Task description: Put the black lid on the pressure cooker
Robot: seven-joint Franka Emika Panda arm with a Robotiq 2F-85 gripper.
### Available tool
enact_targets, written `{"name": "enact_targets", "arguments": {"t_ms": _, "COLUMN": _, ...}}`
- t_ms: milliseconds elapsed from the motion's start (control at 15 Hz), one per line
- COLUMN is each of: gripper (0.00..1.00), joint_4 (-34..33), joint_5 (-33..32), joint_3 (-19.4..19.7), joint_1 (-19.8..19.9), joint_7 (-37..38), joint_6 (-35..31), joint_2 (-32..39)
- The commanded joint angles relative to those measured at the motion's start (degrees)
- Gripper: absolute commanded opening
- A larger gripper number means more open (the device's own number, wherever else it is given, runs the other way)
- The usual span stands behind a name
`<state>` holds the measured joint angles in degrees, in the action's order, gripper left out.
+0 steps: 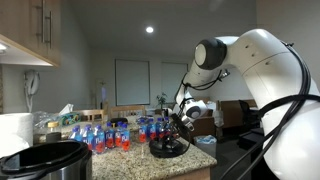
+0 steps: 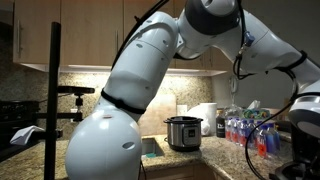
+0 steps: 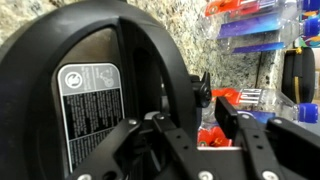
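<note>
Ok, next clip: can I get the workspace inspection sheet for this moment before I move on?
Surface: speckled granite counter, crowded along the back.
Job's things: black lid lies on the counter; pressure cooker stands apart from it, no lid on it.
Clutter: cluster of bottles with blue and red parts; paper towel roll.
Grippers: gripper is right at the lid; it is open; whether it is closing cannot be told.
Cables: black cables loop beside the arm.
Surroundings: wooden wall cabinets; black stand.
</note>
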<state>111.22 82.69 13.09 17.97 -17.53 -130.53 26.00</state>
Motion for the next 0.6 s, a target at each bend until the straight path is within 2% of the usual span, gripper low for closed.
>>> {"name": "enact_targets", "arguments": {"t_ms": 0, "gripper": 0.21, "joint_4": -1.73, "joint_5": -1.11, "joint_3": 0.27, "joint_1": 1.85, "joint_7": -0.58, "joint_6": 5.82, "joint_2": 2.25}}
{"name": "enact_targets", "arguments": {"t_ms": 133, "gripper": 0.08, "joint_4": -2.06, "joint_5": -0.49, "joint_3": 0.22, "joint_1": 2.66, "joint_7": -1.55, "joint_6": 9.11, "joint_2": 3.30}}
{"name": "enact_targets", "arguments": {"t_ms": 400, "gripper": 0.03, "joint_4": -0.63, "joint_5": 1.56, "joint_3": 0.35, "joint_1": 3.50, "joint_7": -4.24, "joint_6": 12.20, "joint_2": 2.01}}
{"name": "enact_targets", "arguments": {"t_ms": 533, "gripper": 0.06, "joint_4": 0.88, "joint_5": 2.39, "joint_3": 0.47, "joint_1": 3.43, "joint_7": -6.00, "joint_6": 11.80, "joint_2": 0.43}}
